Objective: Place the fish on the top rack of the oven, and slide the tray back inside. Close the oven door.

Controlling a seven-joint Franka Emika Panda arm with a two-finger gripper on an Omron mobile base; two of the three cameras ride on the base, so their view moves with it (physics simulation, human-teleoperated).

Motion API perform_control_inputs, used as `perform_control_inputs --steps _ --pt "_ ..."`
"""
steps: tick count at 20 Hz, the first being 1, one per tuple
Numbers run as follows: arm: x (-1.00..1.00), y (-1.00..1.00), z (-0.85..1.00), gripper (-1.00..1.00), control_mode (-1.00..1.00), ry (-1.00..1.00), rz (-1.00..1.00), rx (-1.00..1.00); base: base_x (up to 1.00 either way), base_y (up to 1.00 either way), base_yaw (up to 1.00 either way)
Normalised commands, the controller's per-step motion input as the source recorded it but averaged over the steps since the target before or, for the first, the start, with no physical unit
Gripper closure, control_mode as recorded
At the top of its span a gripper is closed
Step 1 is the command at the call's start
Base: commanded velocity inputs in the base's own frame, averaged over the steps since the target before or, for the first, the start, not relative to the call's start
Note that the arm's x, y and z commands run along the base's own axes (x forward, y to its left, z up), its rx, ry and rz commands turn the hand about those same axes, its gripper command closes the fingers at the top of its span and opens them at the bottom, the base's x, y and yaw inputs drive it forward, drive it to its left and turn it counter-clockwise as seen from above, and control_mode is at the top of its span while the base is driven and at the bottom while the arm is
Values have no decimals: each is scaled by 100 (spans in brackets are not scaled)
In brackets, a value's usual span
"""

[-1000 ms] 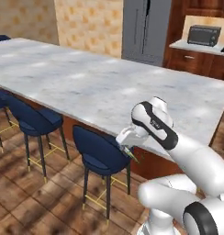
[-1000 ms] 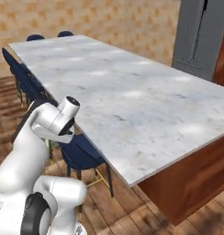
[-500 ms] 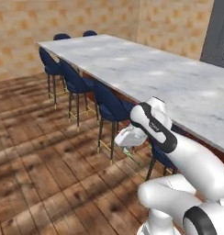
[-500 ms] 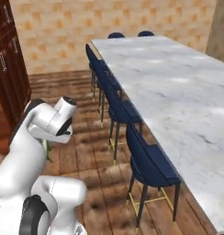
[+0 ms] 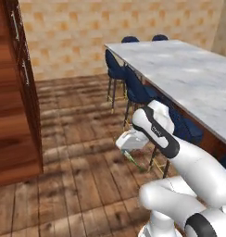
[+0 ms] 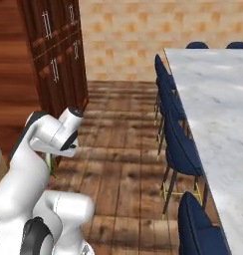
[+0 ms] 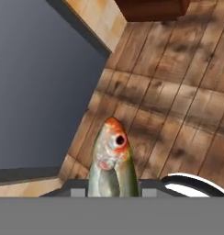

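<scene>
Tool [image 5: 131,147] pinches fish [image 7: 112,160], head pointing away from hand, body running down between fingers; tail end pokes out green below tool in left base view. Arm folded close to base, tool tucked low over wood floor [image 5: 78,139], likely to keep load steady while base drives. Tabletop [image 5: 189,74] with blue chairs [image 6: 176,139] alongside, dark cabinet [image 6: 56,55] opposite. Carry step; racking, sliding, door closing not yet done.

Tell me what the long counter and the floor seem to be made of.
The counter looks like polished marble or stone: pale grey-white with soft veining. The floor looks like wood planks, brown with visible grain and board seams, mildly glossy.
</scene>
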Motion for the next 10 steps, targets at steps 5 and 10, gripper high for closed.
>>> perform_control_inputs --steps 5,10 --pt "0 0 0 100 100 0 0 0 73 17 68" --pt "0 0 0 100 100 0 0 0 24 27 78"
